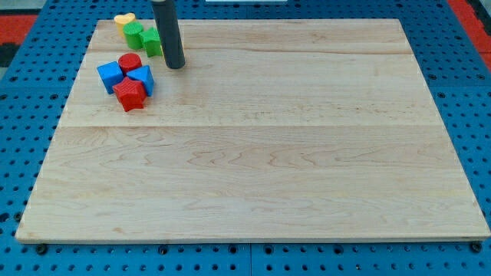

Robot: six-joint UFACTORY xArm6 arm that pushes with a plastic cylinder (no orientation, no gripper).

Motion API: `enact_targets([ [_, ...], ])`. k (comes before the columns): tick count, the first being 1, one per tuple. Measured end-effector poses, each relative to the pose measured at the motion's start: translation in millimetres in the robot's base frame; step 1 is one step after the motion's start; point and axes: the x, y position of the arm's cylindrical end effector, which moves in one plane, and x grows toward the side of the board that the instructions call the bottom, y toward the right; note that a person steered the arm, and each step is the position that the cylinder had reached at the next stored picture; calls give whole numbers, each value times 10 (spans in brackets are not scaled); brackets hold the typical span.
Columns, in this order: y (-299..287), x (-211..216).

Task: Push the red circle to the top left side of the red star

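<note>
Several small blocks crowd the top left corner of the wooden counter. The red circle sits just above the red star, a little to its left, and appears to touch it. A blue block lies at the circle's left, another blue block at the star's right — both pressed close. Above them, two green blocks stand side by side, with a yellow block at the counter's top edge. My tip rests to the right of the red circle, near but apart — no claw shows on the rod.
</note>
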Motion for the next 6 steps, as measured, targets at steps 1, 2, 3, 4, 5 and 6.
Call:
enact_targets([
  [1, 72, -32],
  [2, -50, -32],
  [3, -651, -34],
  [4, -877, 271],
  [5, -675, 552],
  [6, -937, 157],
])
